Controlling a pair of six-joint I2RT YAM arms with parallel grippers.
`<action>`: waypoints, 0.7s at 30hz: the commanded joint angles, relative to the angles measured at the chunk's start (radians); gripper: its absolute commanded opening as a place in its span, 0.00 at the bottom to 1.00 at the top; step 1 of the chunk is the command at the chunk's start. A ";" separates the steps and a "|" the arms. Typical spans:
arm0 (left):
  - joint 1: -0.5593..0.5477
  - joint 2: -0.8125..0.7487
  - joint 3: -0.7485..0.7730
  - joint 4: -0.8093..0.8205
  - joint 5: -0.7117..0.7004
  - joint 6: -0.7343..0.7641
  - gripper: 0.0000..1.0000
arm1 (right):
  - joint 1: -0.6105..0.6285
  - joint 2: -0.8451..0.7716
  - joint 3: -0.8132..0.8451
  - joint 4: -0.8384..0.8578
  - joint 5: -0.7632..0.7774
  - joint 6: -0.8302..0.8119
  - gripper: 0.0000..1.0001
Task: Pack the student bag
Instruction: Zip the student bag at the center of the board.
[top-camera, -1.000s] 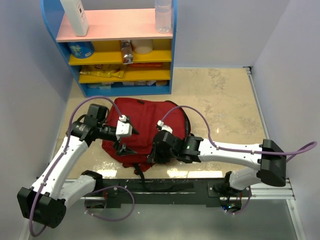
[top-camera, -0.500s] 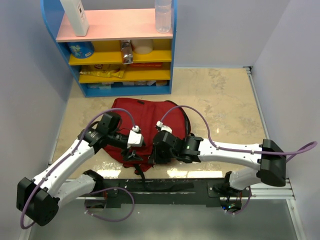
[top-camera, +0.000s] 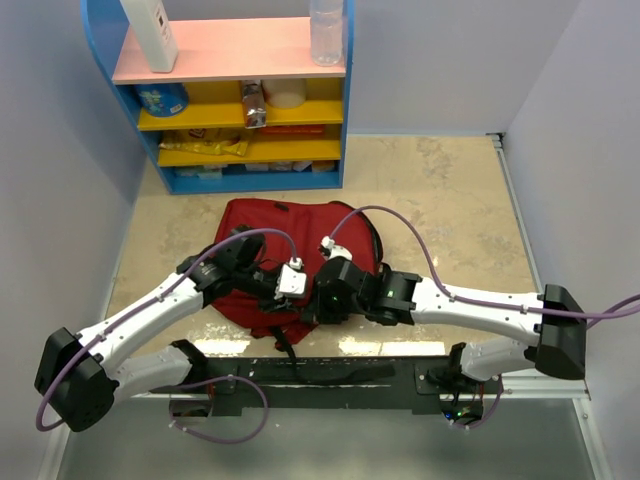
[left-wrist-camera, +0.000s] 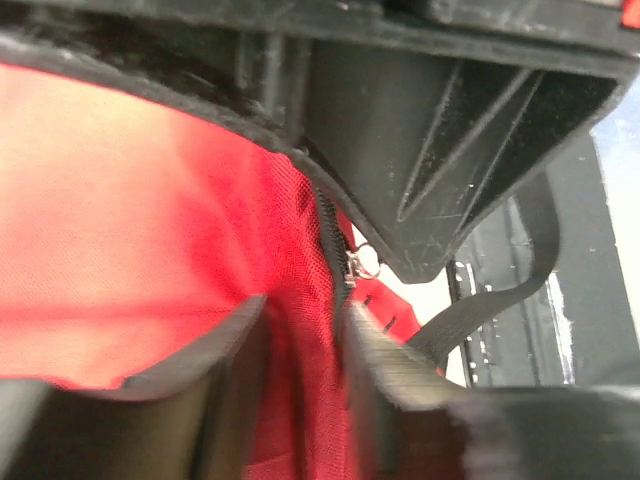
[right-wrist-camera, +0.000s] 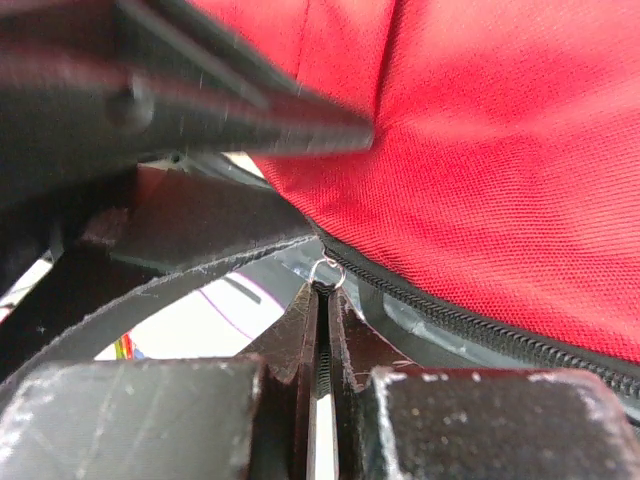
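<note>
The student bag (top-camera: 290, 225), a large dark red backpack, lies flat on the tabletop in front of both arms. At its near edge my left gripper (top-camera: 287, 300) has its fingers on either side of a fold of the red fabric (left-wrist-camera: 300, 330), just beside the zipper slider (left-wrist-camera: 354, 266). My right gripper (right-wrist-camera: 322, 298) is shut on the zipper pull, whose small metal ring (right-wrist-camera: 328, 268) shows at its fingertips, with the black zipper track (right-wrist-camera: 480, 325) running off to the right. From above, the right gripper (top-camera: 314, 306) meets the left one at the bag's near edge.
A blue shelf unit (top-camera: 95, 60) with bottles, a can and packets stands at the back left. Walls close in on the left and right. A black strap (left-wrist-camera: 500, 300) trails from the bag over the black mounting rail (top-camera: 330, 372) at the near edge.
My left arm has swung right and nearer, from the bag's left side to its near edge, and its jaws have narrowed onto the fabric. The right arm has shifted slightly right.
</note>
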 joint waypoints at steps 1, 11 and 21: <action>-0.016 0.020 -0.009 0.078 -0.087 -0.042 0.31 | -0.015 -0.056 0.007 0.021 -0.015 -0.018 0.00; -0.021 0.020 -0.012 0.038 -0.132 -0.010 0.13 | -0.165 -0.200 -0.121 -0.048 -0.068 -0.005 0.00; -0.055 0.015 -0.014 -0.002 -0.147 -0.004 0.43 | -0.213 -0.282 -0.138 -0.122 -0.070 -0.027 0.00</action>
